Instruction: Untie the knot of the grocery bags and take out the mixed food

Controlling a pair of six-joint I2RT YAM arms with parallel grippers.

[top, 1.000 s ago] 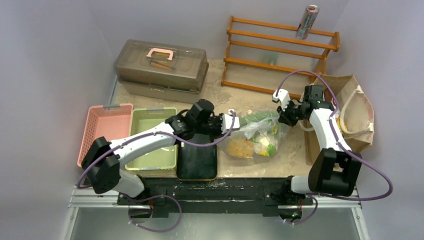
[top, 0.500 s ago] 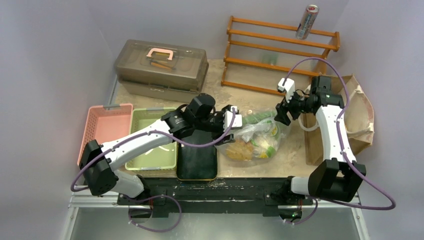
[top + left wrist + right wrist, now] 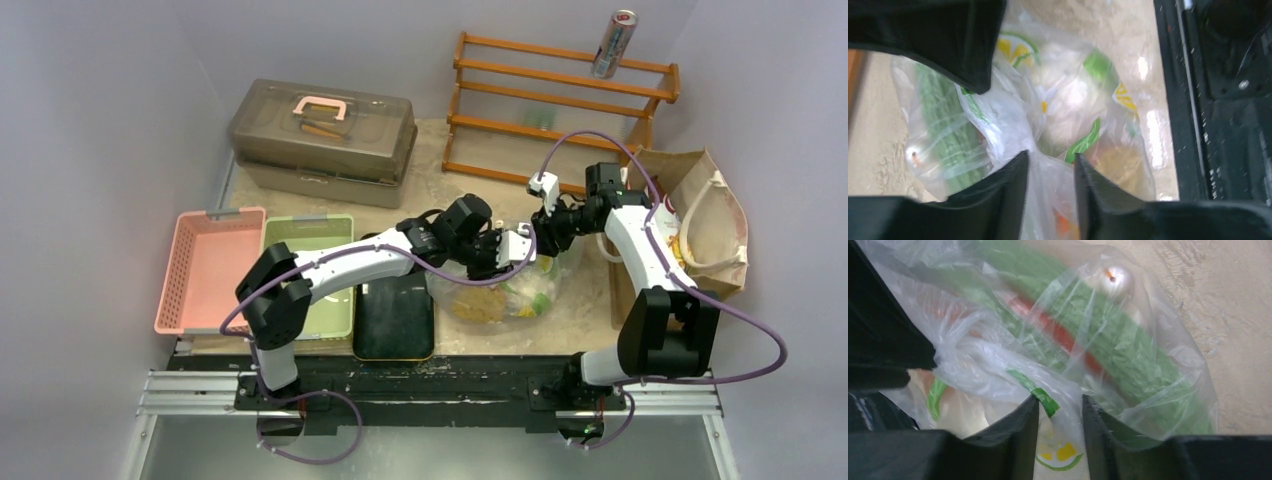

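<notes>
The transparent plastic bag [image 3: 495, 292] sits at table centre, holding a green cucumber [image 3: 940, 125], a carrot [image 3: 1058, 330], a brown toast slice [image 3: 475, 305] and pale food. My left gripper [image 3: 520, 248] is over the bag's top, jaws closing on a gathered bunch of plastic [image 3: 1050, 165]. My right gripper [image 3: 545, 225] meets it from the right, jaws closing on a fold of the bag with a green band [image 3: 1060, 407]. The two grippers nearly touch. The brown paper bag [image 3: 715, 200] with white loop handles lies at the right; its contents are partly in view.
A grey-brown lidded case [image 3: 320, 125] stands back left and a wooden rack [image 3: 560, 110] with a silver can [image 3: 614, 44] at the back. A pink basket [image 3: 205, 265], a green basket [image 3: 300, 240] and a black tray [image 3: 395, 325] lie left of the bag.
My left gripper moved right along the bag's top, and the bag bunched up rounder. My right gripper rose, then moved left from the paper bag side to the plastic bag's top.
</notes>
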